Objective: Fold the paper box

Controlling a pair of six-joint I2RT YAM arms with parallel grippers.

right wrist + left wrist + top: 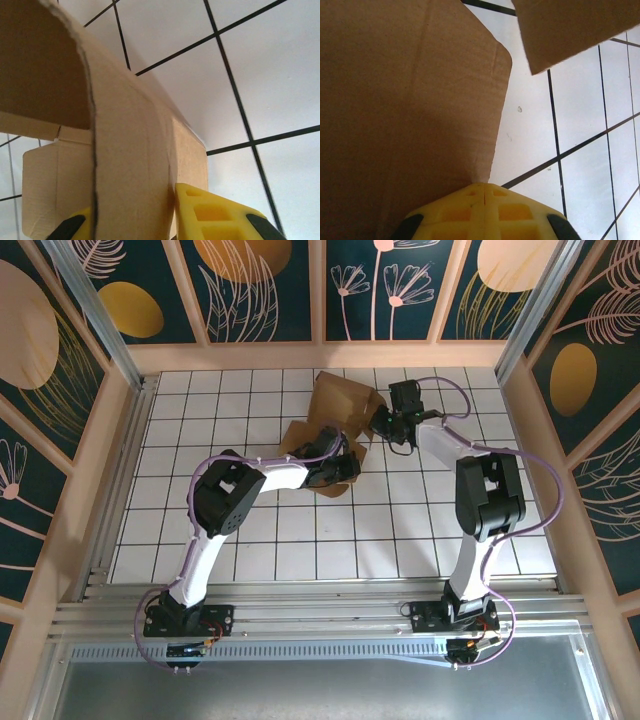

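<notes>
A: Where's the paper box [335,412]?
B: Far-centre of the table [250,540].
A: Claws?
B: Right gripper [388,422] straddles a box wall, box at its 9 o'clock. Left gripper [345,468] clenched, flap touching its tip, box at 12 o'clock.

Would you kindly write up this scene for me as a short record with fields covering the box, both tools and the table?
object: paper box, brown corrugated cardboard, partly folded, flaps standing
position: far middle of the table, between the two arms
left tool: shut, tips at the edge of a flap; whether it pinches the flap is unclear
right tool: partly open at the paper box, a panel between its fingers
surface: white tiles with dark lines
task state: box not yet closed up
</notes>
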